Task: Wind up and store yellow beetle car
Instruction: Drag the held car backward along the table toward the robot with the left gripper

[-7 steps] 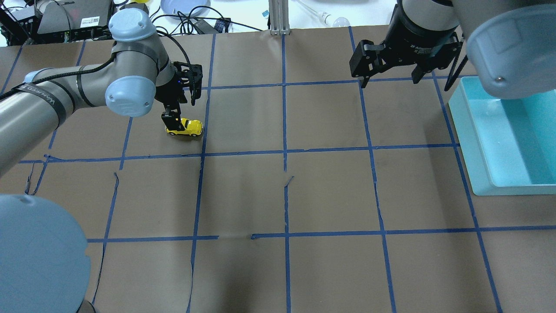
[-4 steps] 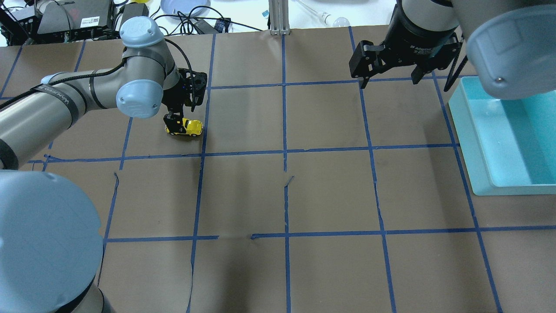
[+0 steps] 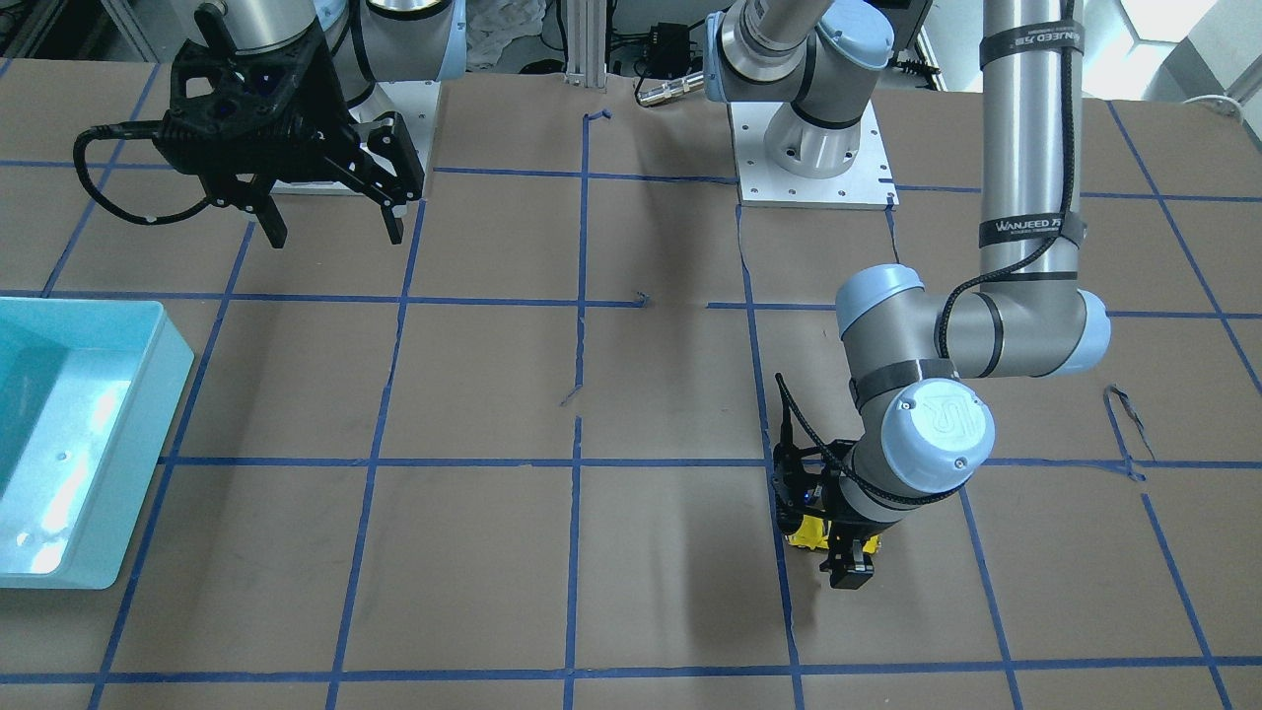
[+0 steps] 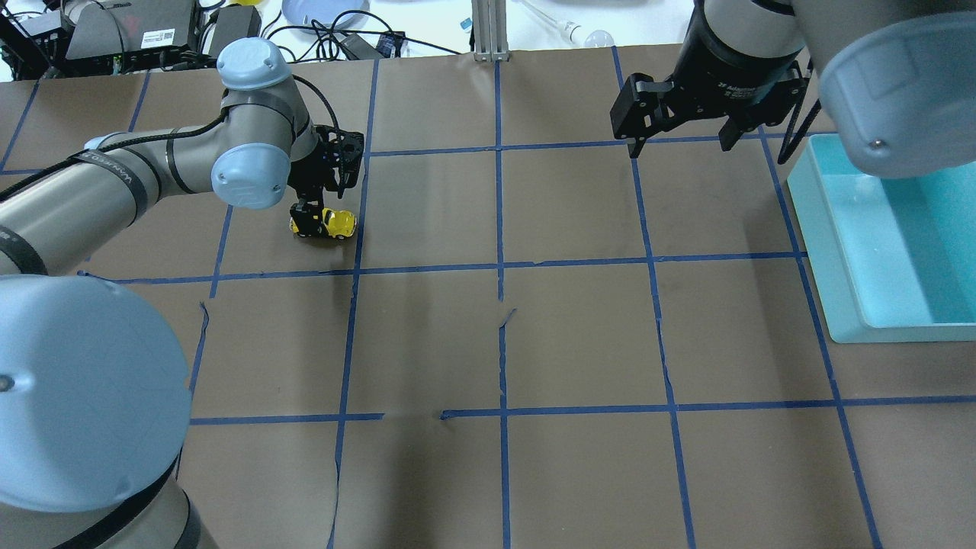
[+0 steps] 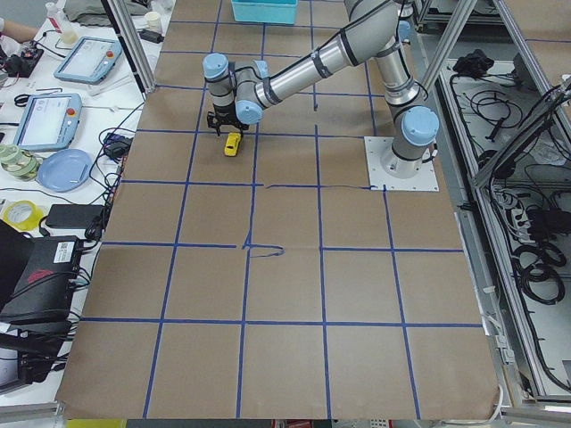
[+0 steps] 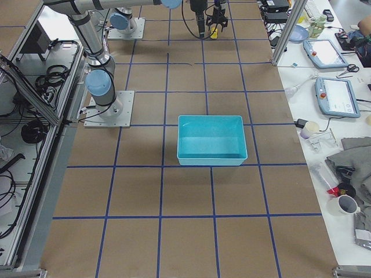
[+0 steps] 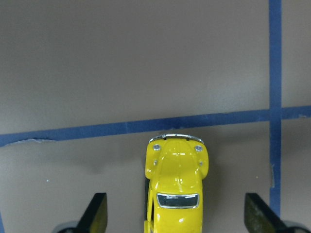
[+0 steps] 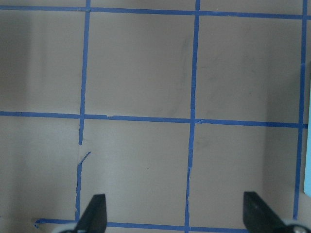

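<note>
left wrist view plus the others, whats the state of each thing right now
yellow beetle car, on its wheels on the table, not gripped
left claw, open, fingers either side of the car
right claw, open, empty, above the table
teal bin, empty

I get overhead from behind, looking forward and down on the table (image 4: 579, 335); front view faces back, steeply down. Both end cameras look along it from far. Left wrist camera sits close over the yellow beetle car (image 7: 176, 194), also in overhead and front.
</note>
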{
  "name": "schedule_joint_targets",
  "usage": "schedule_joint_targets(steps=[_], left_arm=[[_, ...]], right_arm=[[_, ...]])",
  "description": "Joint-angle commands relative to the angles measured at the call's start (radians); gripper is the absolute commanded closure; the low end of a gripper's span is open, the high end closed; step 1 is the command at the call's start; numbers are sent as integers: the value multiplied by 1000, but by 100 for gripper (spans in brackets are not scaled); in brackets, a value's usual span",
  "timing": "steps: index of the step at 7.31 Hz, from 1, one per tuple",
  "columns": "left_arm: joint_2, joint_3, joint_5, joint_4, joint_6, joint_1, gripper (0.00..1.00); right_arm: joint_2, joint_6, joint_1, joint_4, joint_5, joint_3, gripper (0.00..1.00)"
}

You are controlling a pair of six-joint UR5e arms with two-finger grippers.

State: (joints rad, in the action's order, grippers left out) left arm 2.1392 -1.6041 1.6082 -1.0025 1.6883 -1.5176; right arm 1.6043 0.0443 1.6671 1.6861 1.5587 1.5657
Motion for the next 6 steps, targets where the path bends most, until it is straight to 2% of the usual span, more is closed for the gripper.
schedule_joint_targets(steps=[1,6], left_arm=[[5,-17,-5,-2,-15,2,10],[-10,-24,2,10,-7,5,10]], right_arm=[[0,0,0,1,-2,4,0],[0,0,0,1,-2,4,0]])
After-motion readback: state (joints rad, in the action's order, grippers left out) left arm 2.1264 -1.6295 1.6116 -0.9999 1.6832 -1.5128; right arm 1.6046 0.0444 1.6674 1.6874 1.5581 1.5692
